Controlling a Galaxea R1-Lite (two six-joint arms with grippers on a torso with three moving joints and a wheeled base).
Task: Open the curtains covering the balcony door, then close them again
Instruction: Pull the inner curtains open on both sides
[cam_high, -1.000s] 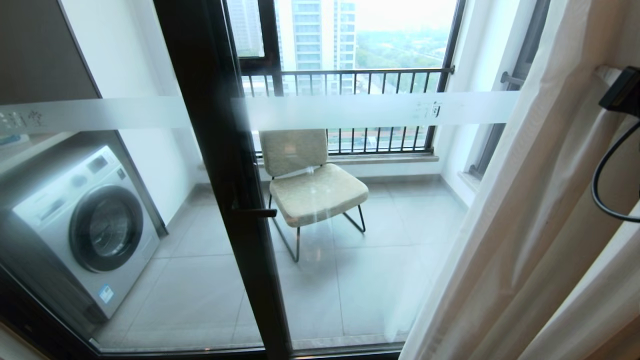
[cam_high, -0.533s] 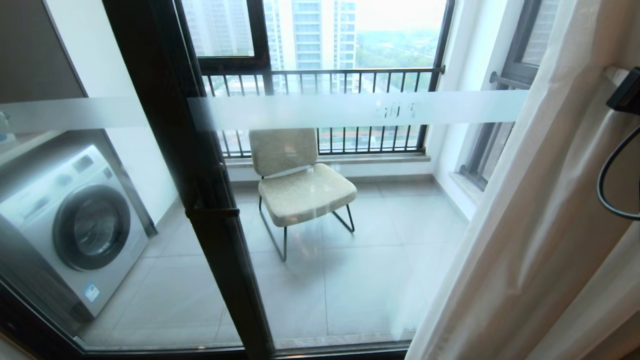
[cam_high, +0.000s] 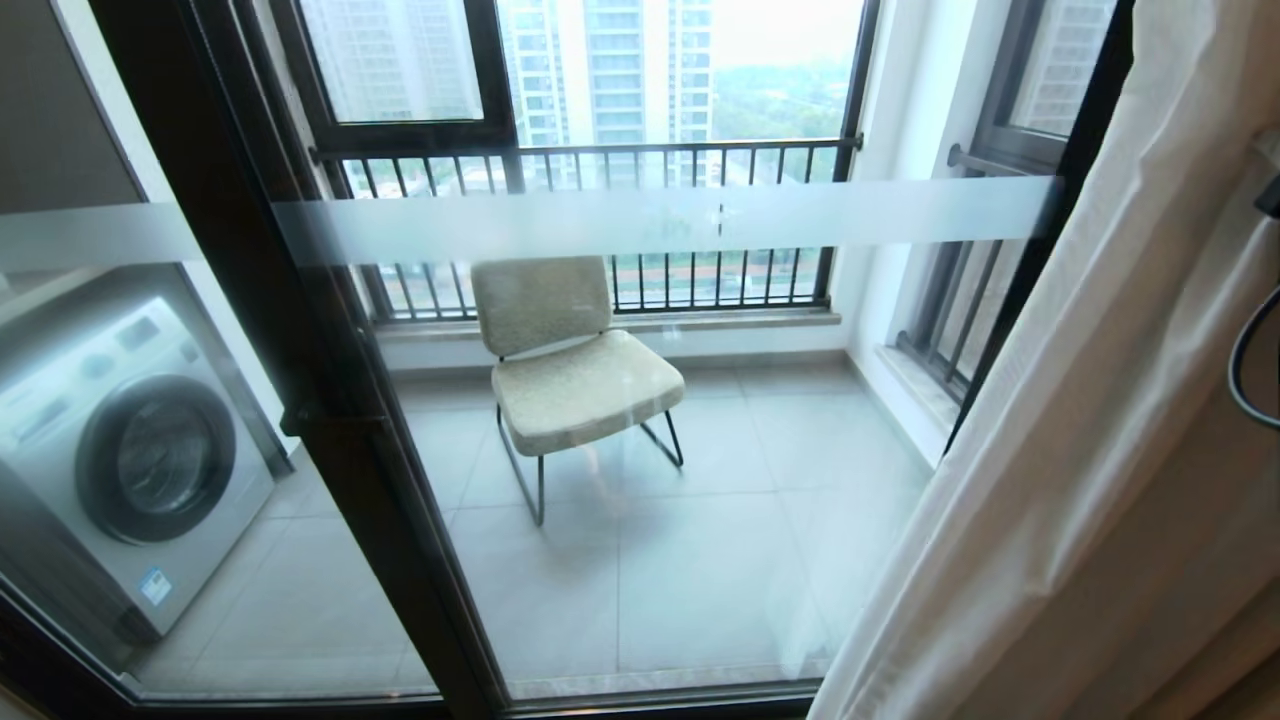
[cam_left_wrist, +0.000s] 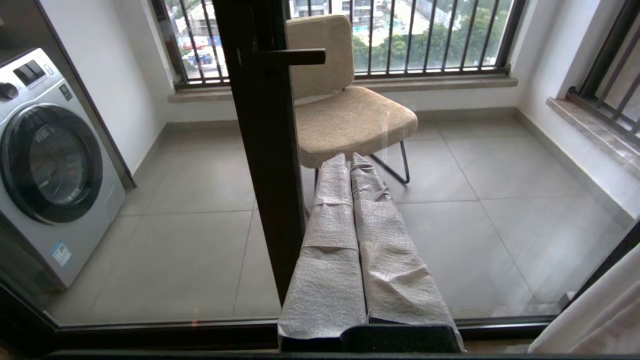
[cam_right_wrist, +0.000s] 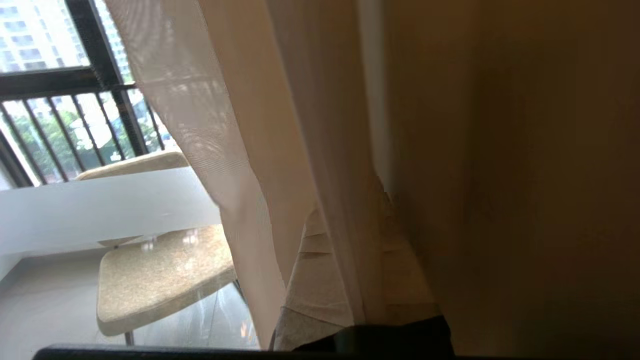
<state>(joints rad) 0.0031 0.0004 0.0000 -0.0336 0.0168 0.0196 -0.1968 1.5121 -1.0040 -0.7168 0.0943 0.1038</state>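
The curtains (cam_high: 1080, 450) hang bunched at the right of the head view, their edge slanting across the glass. The balcony door (cam_high: 700, 560) is clear glass in a black frame (cam_high: 300, 350), with a frosted band (cam_high: 650, 220) across it. My right gripper (cam_right_wrist: 350, 225) is shut on a fold of the sheer white curtain (cam_right_wrist: 260, 125), with the thick beige layer (cam_right_wrist: 500, 150) beside it. In the head view only that arm's cable (cam_high: 1245, 370) shows. My left gripper (cam_left_wrist: 350, 159), its cloth-wrapped fingers (cam_left_wrist: 325, 240) shut and empty, points at the glass below the black handle (cam_left_wrist: 295, 56).
Behind the glass on the tiled balcony stand a beige chair (cam_high: 570, 370) and a washing machine (cam_high: 120, 460) at the left. A black-framed window with railing bars (cam_high: 600, 150) closes the far side. A second barred window (cam_high: 960, 300) is on the right wall.
The camera has moved: door frame, chair and washing machine shift left in the picture. The curtain's edge has drawn further right, uncovering the door's right black frame and more side window.
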